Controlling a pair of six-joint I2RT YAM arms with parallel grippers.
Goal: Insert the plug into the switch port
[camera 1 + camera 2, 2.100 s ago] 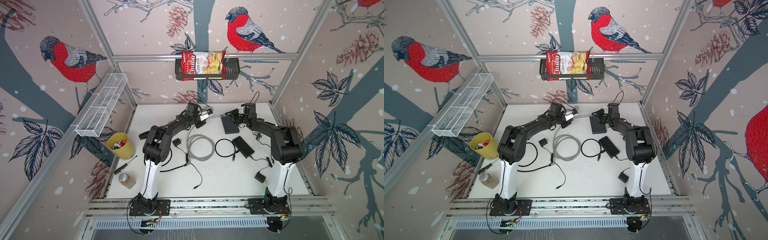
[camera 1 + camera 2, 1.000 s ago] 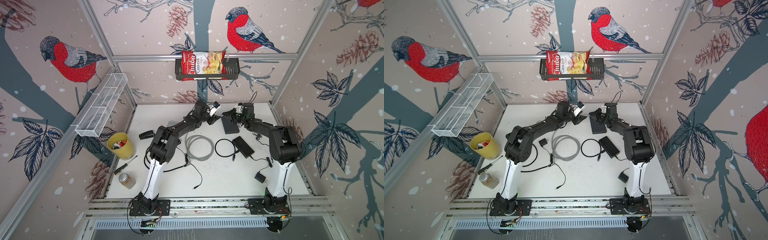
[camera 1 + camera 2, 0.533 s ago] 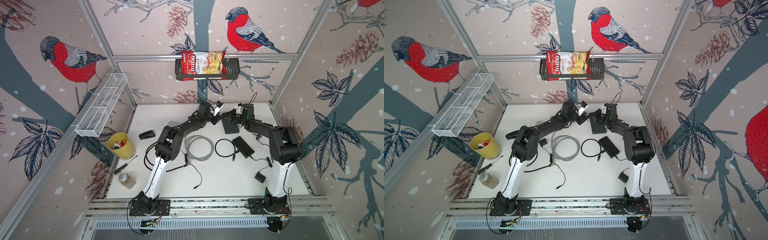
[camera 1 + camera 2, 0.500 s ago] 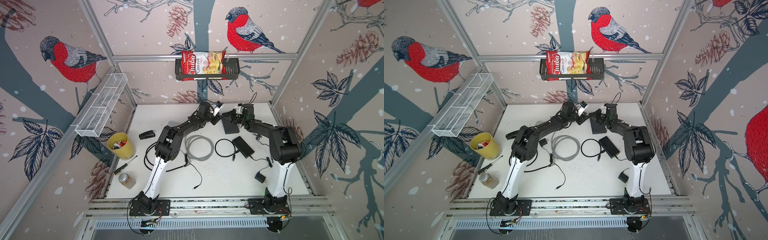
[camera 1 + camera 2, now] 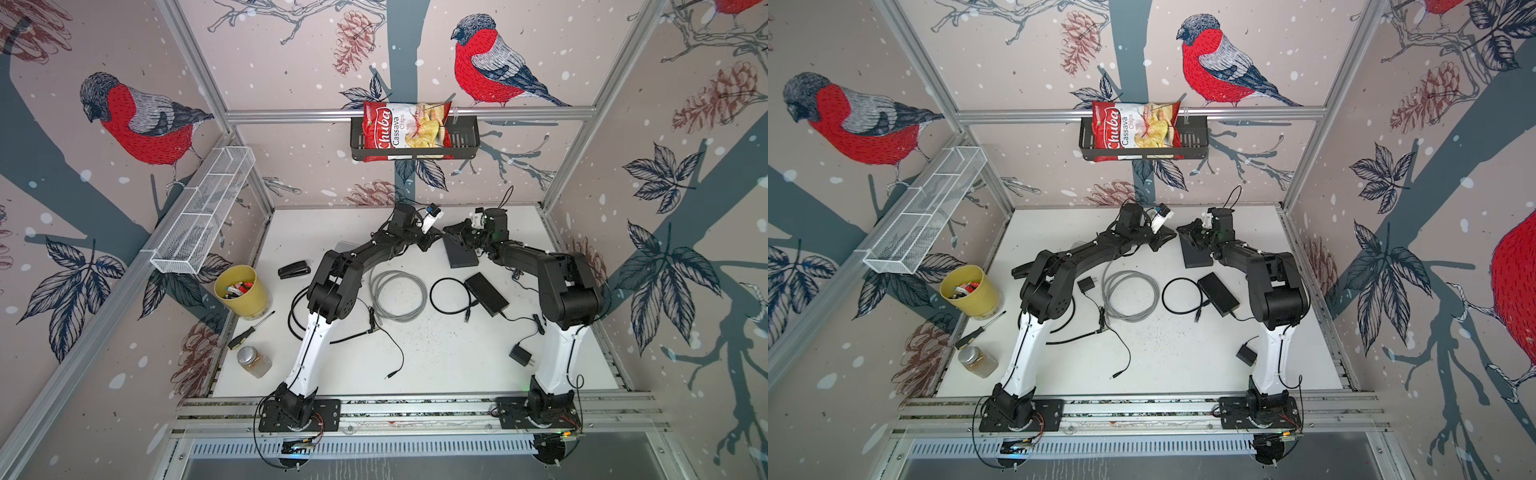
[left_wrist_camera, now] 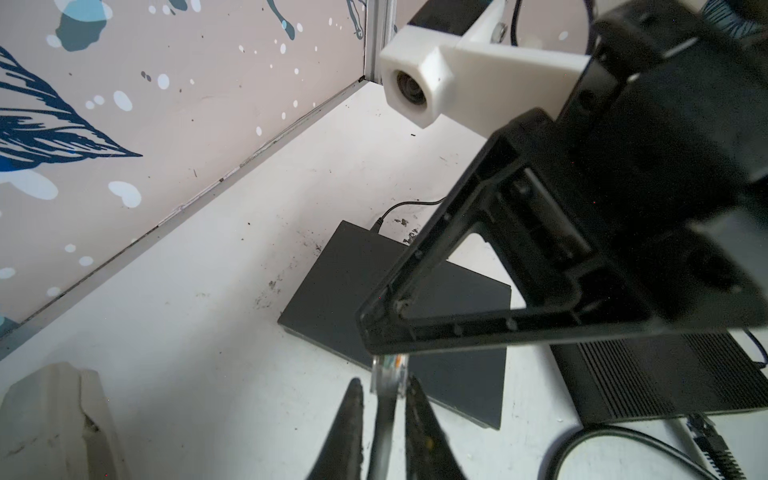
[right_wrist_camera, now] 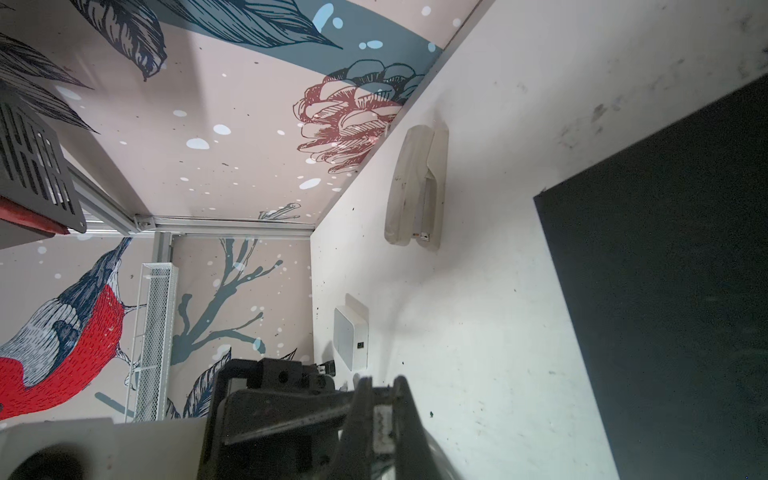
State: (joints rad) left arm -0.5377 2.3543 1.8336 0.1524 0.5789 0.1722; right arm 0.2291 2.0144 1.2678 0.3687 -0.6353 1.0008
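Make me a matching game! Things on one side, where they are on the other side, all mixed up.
Things:
1 chips
2 plug
3 screwdriver
4 grey cable

Places:
A coiled on the table
B in the wall basket
C beside the yellow cup
D between the fingers of the left gripper

Pairs: 1-B, 2-D, 3-C, 4-A.
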